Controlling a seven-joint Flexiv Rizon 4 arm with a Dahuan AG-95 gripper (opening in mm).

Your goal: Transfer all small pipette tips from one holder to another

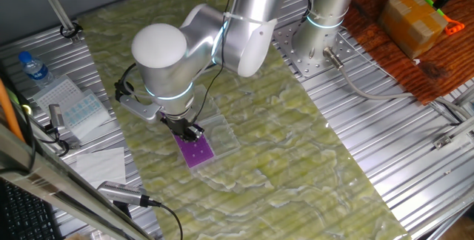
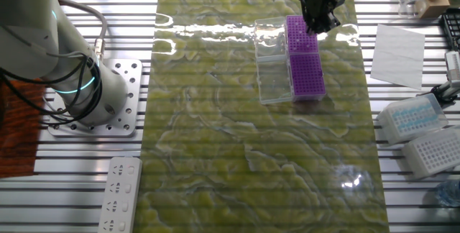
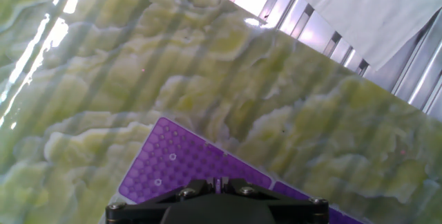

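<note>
A: What lies on the counter [image 2: 215,154], left to right, in the other fixed view?

B: A clear plastic lid [image 2: 272,60], then two purple racks [image 2: 305,60] end to end, near the far edge.

A: And the small pipette tips [image 3: 164,169]?

B: Pale dots in the purple rack top — the hand view shows a couple.

A: The gripper [image 2: 319,19]?

B: Low over the farther rack — its fingers are together.

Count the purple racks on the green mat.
2. One purple rack lies under the gripper; the second purple rack adjoins it end to end, beside the clear lids. No others are visible.
</note>
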